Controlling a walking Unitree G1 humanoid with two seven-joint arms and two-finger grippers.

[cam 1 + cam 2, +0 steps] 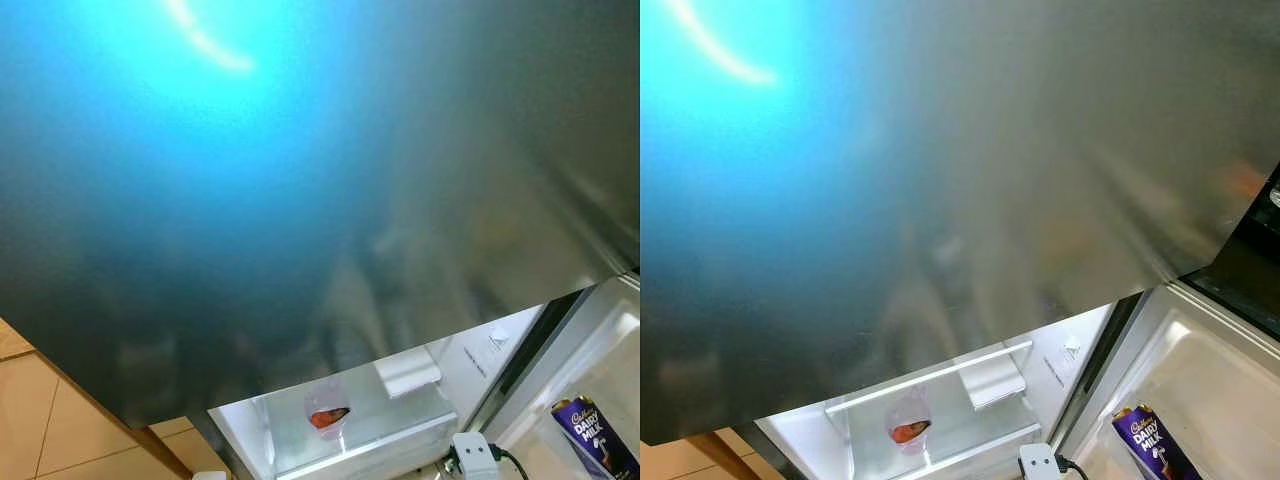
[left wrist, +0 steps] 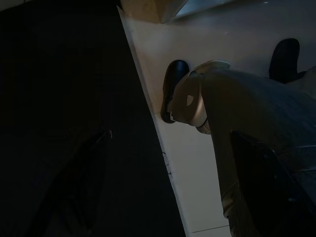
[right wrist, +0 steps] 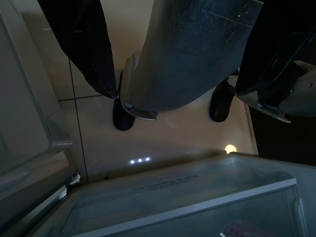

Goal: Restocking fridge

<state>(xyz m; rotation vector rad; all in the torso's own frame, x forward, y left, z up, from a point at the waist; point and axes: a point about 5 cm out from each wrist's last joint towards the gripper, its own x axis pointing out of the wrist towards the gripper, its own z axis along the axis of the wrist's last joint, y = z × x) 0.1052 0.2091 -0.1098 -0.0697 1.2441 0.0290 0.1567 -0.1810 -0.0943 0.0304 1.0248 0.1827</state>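
Note:
A closed stainless-steel fridge door (image 1: 300, 200) stands close in front of me, with a blue glare on its upper part. Below it the lower compartment is open and lit. A clear bag holding something red-orange (image 1: 328, 412) sits on its white shelf (image 1: 930, 378). To the right, the open door's bin holds a purple Cadbury Dairy Milk pack (image 1: 592, 432). My right gripper (image 3: 173, 59) hangs open by my leg, above a clear fridge bin (image 3: 187, 197). My left arm hangs idle beside my leg (image 2: 232, 113) in the dark.
A white part of my right wrist with a black cable (image 1: 473, 452) shows at the lower edge near the compartment. A folded white piece (image 1: 408, 372) sits at the back of the shelf. Beige floor tiles (image 1: 40, 420) and a wooden edge show at lower left. My feet (image 3: 122, 113) stand on the tiles.

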